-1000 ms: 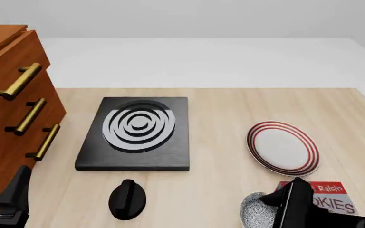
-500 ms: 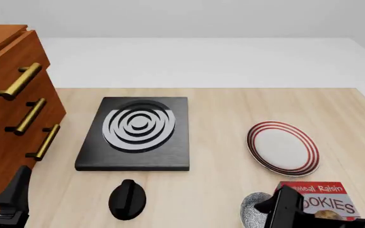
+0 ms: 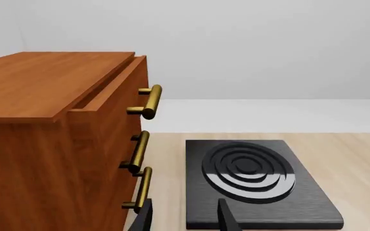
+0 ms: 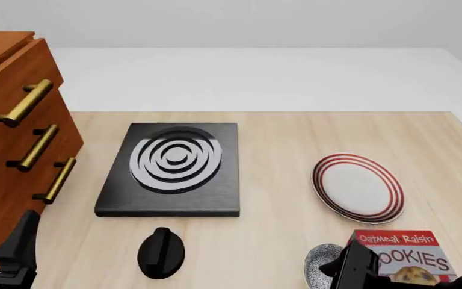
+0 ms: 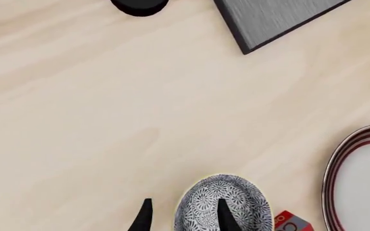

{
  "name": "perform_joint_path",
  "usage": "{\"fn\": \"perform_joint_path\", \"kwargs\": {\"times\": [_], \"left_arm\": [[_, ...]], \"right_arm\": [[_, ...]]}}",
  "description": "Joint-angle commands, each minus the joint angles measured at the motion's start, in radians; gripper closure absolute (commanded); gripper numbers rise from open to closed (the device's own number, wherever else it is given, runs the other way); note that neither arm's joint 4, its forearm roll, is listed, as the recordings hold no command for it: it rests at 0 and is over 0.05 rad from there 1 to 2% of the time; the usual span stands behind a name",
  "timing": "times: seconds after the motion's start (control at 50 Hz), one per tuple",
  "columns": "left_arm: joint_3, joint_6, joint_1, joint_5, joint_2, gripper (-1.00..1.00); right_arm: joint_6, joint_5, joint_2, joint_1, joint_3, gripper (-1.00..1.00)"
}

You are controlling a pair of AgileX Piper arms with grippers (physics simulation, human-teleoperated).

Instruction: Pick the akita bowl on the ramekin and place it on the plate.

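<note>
Hidden: ramekin not visible in any view; akita bowl [image 4: 321, 265] half covered by right gripper [image 4: 351, 271] in front view, cut by frame's near edge.
Bowl: sits near-right on counter [image 4: 279, 150], just left of cookie box [image 4: 403, 256], nearer than plate [image 4: 358, 187]. Round, so no long axis; opening faces up. Speckled grey-white inside w/ fine black pattern [image 5: 223, 207].
Right jaws: spread, one finger over bowl's inside, other outside its left rim [image 5: 181, 214]; contact w/ rim can't be told.
Plate: white, red concentric rings, flat on counter, apart from bowl.
Left gripper [image 3: 183, 216]: jaws spread, holding nothing, near-left by wooden cabinet [image 3: 50, 144] w/ brass handles.
Other: black stove slab [image 4: 173, 168], white rings, matte; black knob [image 4: 161, 251] nearer. Counter pale wood grain.
</note>
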Motion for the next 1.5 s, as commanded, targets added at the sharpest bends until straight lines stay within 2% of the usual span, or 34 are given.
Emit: {"fn": "perform_joint_path", "kwargs": {"times": [0.02, 0.24, 0.56, 0.58, 1.08, 1.34, 1.5], "left_arm": [[0.0, 0.0, 0.0, 0.0, 0.0, -1.0], [0.0, 0.0, 0.0, 0.0, 0.0, -1.0], [0.0, 0.0, 0.0, 0.0, 0.0, -1.0], [0.0, 0.0, 0.0, 0.0, 0.0, -1.0], [0.0, 0.0, 0.0, 0.0, 0.0, -1.0], [0.0, 0.0, 0.0, 0.0, 0.0, -1.0], [0.0, 0.0, 0.0, 0.0, 0.0, -1.0]], "right_arm": [[0.011, -0.059, 0.039, -0.003, 0.032, -1.0], [0.005, -0.097, 0.07, -0.018, 0.049, -1.0], [-0.03, -0.07, 0.04, -0.05, 0.043, -1.0], [-0.03, -0.066, 0.036, -0.049, 0.041, 1.0], [-0.101, 0.13, -0.112, -0.075, -0.061, 1.0], [-0.156, 0.253, -0.217, -0.115, -0.106, 1.0], [-0.155, 0.276, -0.236, -0.126, -0.123, 1.0]]}}
